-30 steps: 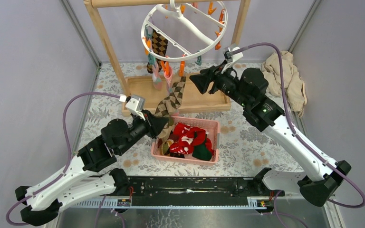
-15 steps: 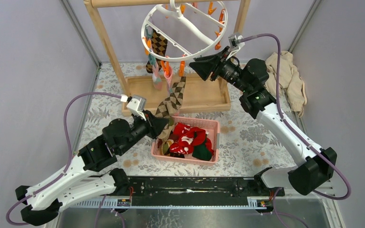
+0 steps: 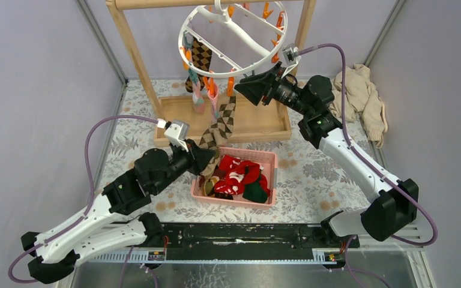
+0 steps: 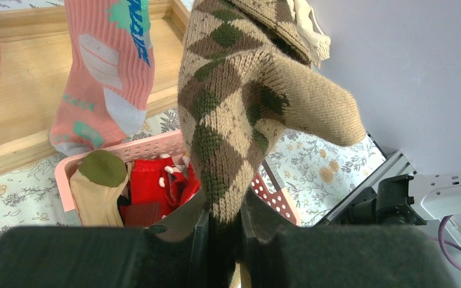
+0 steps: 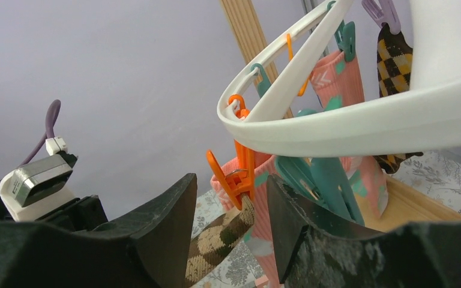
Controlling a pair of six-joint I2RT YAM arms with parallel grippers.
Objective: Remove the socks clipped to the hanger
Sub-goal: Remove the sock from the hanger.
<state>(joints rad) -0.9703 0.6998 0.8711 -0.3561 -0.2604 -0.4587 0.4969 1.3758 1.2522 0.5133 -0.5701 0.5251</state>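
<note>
Your left gripper (image 4: 219, 225) clamps the argyle sock (image 4: 234, 120); your right gripper (image 5: 231, 204) is just short of the orange clip (image 5: 238, 165), fingers apart. Pull early and the hanger (image 5: 348, 120) may swing away.

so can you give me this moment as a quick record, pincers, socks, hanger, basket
left pincer: shut on the argyle sock, over the pink basket
argyle sock: runs up to an orange clip on the ring hanger, not yet unclipped
right pincer: open, fingertips just short of that orange clip
also hanging: pink sock, dark checked sock
pink basket: holds red socks and a few others
</note>
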